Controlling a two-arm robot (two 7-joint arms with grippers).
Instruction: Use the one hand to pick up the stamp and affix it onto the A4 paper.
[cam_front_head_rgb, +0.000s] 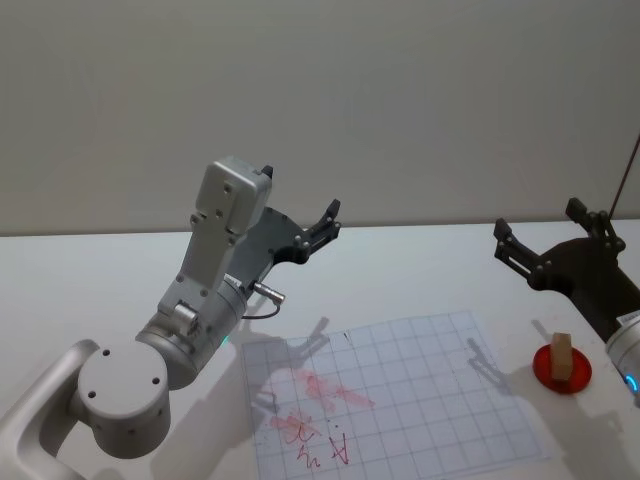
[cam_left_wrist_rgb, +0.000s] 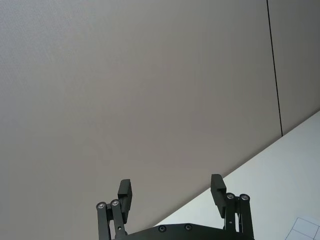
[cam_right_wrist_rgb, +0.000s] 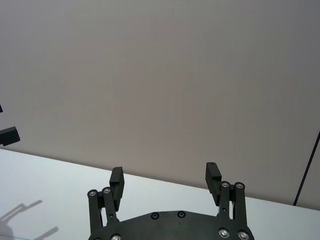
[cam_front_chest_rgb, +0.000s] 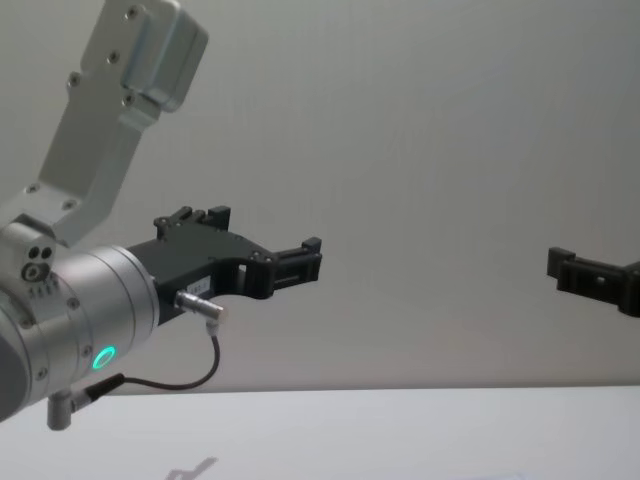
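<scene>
**A:** Right tool (cam_front_head_rgb: 543, 232) is up in the air, jaws spread wide, nothing in them. Left tool (cam_front_head_rgb: 318, 232) is raised and spread too.

**B:** It should probably pinch the stamp (cam_front_head_rgb: 561, 362) by its pale blocky handle, not the flat red round ink pad under it. The stamp stands on the red ink pad, just right of the thin gridded A4 paper (cam_front_head_rgb: 420, 380).

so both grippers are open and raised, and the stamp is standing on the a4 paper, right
Not quite. The head view shows the stamp standing on the red ink pad just past the right edge of the A4 paper, not on it. The left gripper and right gripper are indeed open and raised.
</scene>
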